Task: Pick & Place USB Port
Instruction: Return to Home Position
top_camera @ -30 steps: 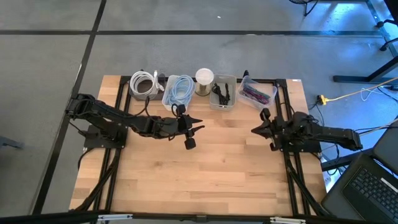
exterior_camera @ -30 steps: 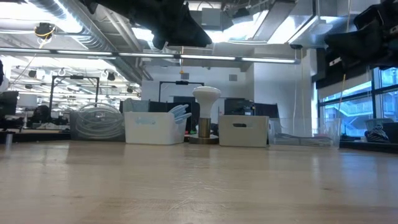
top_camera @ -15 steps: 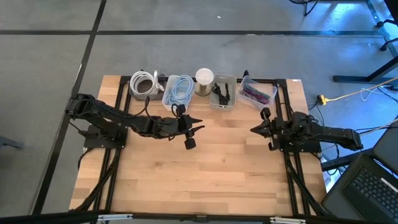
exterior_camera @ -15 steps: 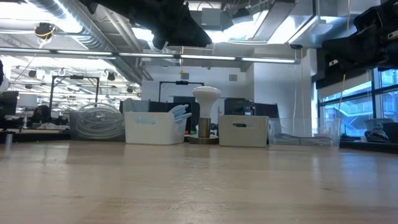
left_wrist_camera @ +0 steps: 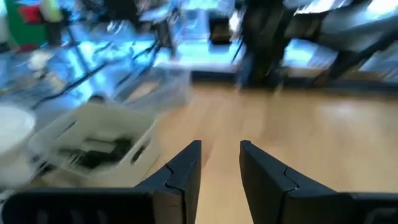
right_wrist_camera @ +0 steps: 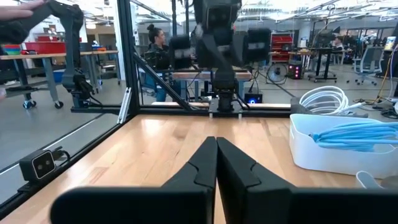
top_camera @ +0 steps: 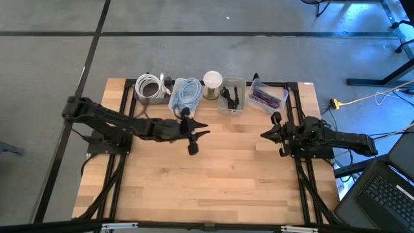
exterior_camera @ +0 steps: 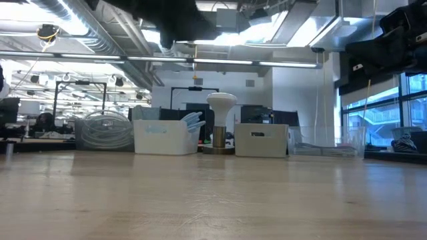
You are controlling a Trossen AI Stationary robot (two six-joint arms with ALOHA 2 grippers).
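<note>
The step in hand looks like homing, so we want a slow, level fold. The left gripper (top_camera: 202, 129) hangs over the desk (top_camera: 220, 188) just in front of the white bin (top_camera: 173, 97), its fingers (left_wrist_camera: 186, 171) slightly spread and empty — we'd keep it clear of the bins. The right gripper (top_camera: 265, 134) waits near the desk's right edge, fingers pressed together.

The blue cable (top_camera: 189, 92) lies in the white bin, the black cable (top_camera: 229, 97) in the gray bin (top_camera: 242, 97), the violet cable (top_camera: 266, 98) in the transparent bin (top_camera: 259, 84). The desk is pale planked wood — beyond it an open workshop, with a person (right_wrist_camera: 155, 46).
</note>
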